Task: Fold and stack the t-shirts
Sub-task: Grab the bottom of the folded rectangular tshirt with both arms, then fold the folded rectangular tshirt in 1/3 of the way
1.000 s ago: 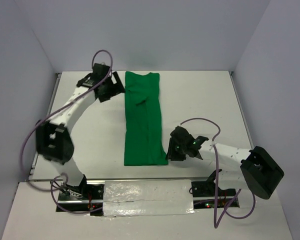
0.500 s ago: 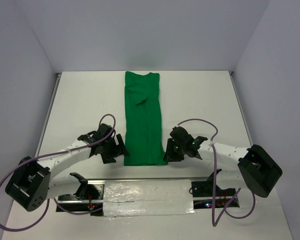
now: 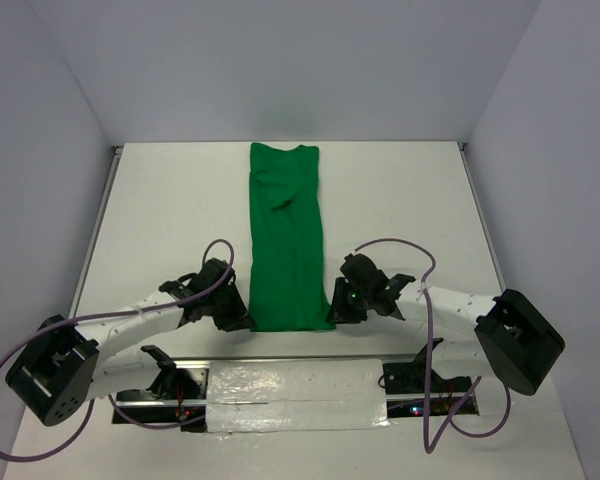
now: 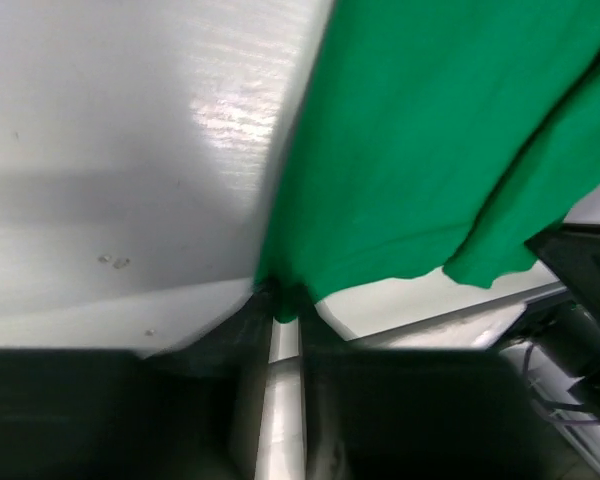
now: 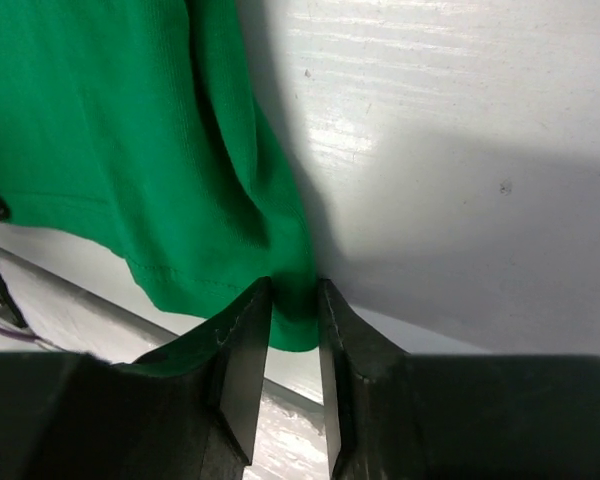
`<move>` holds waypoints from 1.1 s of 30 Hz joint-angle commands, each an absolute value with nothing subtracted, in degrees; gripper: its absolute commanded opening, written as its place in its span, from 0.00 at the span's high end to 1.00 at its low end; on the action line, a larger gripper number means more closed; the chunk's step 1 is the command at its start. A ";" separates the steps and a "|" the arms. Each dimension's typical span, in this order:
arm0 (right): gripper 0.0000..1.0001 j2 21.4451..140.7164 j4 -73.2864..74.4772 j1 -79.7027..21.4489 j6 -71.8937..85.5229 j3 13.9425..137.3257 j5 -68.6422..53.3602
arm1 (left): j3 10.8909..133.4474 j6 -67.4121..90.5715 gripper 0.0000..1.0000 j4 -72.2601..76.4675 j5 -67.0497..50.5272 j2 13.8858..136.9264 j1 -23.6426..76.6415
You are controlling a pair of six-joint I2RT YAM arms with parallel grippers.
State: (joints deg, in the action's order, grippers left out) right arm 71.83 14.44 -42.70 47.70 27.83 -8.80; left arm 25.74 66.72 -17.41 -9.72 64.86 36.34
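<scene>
The t-shirt (image 3: 285, 240) lies as a long strip mid-tabletop (image 3: 400, 190), the right gripper (image 5: 293, 300) pinched on its lower-right corner and the left gripper (image 4: 285, 305), blurred, seemingly pinched on the lower-left, so the end-to-end fold is in hand, calling for an even lift toward the upper edge.

Top cam: fixed high behind the arm bases, facing fwd and down, far enough that I get the whole table (image 3: 400, 200) plus walls. L wrist cam: v. close, low, looking along left gripper (image 4: 283, 302) at t-shirt (image 4: 420, 150) near-left corner. R wrist cam: equally close, along right gripper (image 5: 293, 292), near-right corner. All 3 share the t-shirt's near hem.
</scene>
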 commanded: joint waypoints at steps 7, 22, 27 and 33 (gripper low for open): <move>1.00 70.84 14.59 -42.63 48.25 25.93 -7.30 | 29.35 69.61 1.00 -20.91 -5.46 67.77 39.81; 1.00 61.00 27.16 -42.80 47.29 33.75 1.32 | 33.84 72.25 1.00 -29.45 -1.23 59.33 41.66; 1.00 60.91 28.65 -42.80 46.06 36.47 1.84 | 38.91 71.72 1.00 -30.49 0.26 59.85 41.66; 1.00 68.63 28.92 -38.51 40.09 48.33 5.19 | 55.27 64.87 1.00 -34.46 5.28 69.07 34.73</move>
